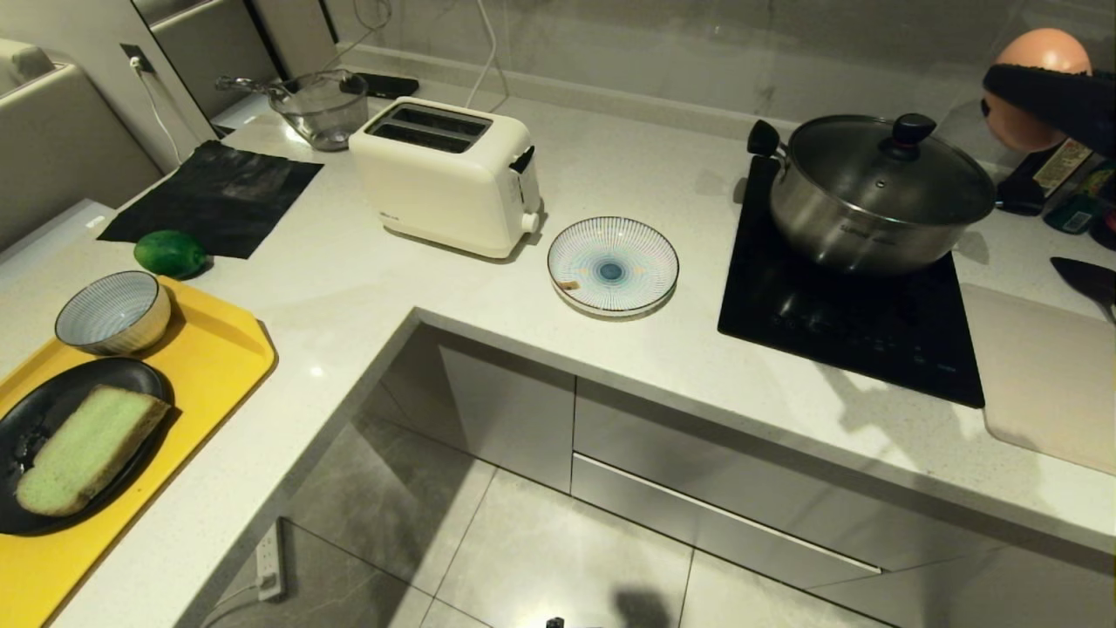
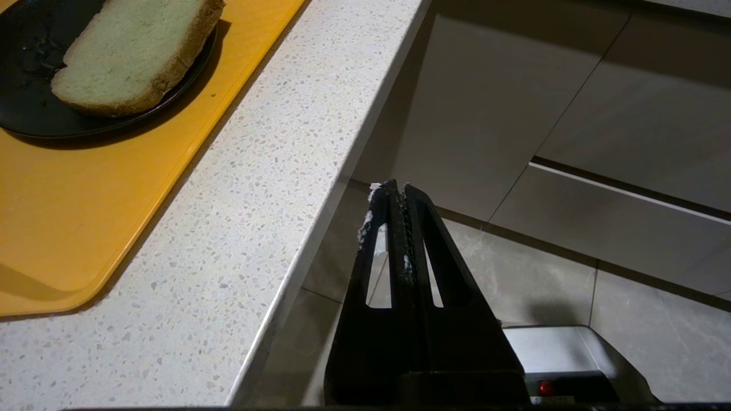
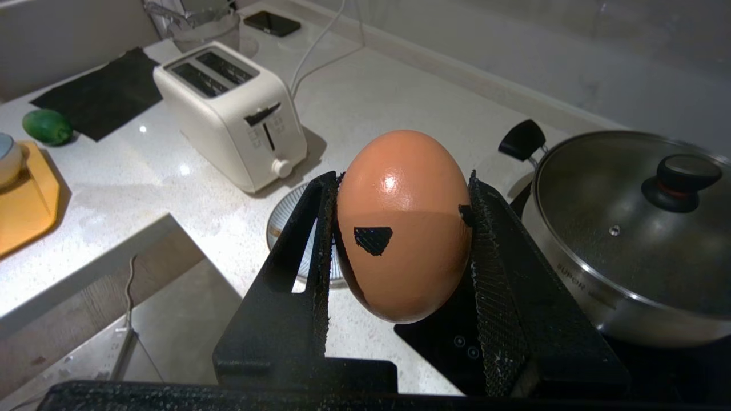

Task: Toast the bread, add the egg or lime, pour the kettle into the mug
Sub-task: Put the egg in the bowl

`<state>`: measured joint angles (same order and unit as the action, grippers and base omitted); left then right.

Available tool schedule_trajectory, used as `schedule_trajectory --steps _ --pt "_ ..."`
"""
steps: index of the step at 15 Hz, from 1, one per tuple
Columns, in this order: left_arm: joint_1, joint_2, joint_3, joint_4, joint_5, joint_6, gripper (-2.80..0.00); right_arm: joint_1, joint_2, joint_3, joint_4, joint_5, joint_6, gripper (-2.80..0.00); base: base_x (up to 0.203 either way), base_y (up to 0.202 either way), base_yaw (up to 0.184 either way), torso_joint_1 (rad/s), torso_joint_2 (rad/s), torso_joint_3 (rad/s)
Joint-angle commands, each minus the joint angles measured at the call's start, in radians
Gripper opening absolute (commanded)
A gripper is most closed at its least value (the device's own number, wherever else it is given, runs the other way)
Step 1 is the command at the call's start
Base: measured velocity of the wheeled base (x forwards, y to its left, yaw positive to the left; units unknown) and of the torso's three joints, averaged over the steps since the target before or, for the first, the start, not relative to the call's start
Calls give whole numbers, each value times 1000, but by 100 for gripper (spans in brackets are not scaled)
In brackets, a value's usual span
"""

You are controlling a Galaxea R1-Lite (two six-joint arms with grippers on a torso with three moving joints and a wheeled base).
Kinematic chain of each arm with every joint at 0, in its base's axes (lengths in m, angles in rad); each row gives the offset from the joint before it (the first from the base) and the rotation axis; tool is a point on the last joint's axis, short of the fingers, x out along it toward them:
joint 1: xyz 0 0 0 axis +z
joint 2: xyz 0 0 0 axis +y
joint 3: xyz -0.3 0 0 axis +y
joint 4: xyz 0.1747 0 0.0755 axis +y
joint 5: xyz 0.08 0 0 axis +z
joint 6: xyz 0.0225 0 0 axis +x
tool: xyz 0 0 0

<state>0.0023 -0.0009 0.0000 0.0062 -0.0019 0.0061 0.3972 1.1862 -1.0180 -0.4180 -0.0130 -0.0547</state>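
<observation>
Gripped in the right gripper [image 3: 400, 228], the egg [image 3: 402, 222] should descend gently, upright, onto the striped plate [image 1: 613, 266] at 4 o'clock of the toaster [image 1: 449, 174]; left gripper [image 2: 397, 197] is closed, empty.

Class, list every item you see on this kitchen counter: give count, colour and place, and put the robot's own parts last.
Green-faced bread slice: one, on black plate, yellow tray.
Striped bowl: one, blue-white, same tray.
Green lime: one, beside black mat.
White toaster: one, counter centre.
Patterned dish: one, beside toaster.
Steel lidded pot: one, on black cooktop.
Glass bowl: one, behind toaster.
Brown egg: one, held.
Right hand: gripping egg, raised near pot.
Left hand: shut, past counter edge.
</observation>
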Motion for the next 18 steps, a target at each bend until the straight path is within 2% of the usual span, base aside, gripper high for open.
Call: schedule_trajectory --steps 1,8,12,18 --pt "1 1 0 0 0 0 -280 0 21 -38 44 -4 1 -280 0 0 0 0 0 0" --pt "1 1 0 0 0 0 -280 -6 83 -68 76 4 -5 -280 0 0 0 0 0 0" --pt "-1 1 0 0 0 0 -280 -39 115 -110 77 -14 -1 -280 0 0 0 0 0 0" --pt "1 1 0 0 0 0 -280 -40 154 -170 89 -36 -7 -280 0 0 0 0 0 0"
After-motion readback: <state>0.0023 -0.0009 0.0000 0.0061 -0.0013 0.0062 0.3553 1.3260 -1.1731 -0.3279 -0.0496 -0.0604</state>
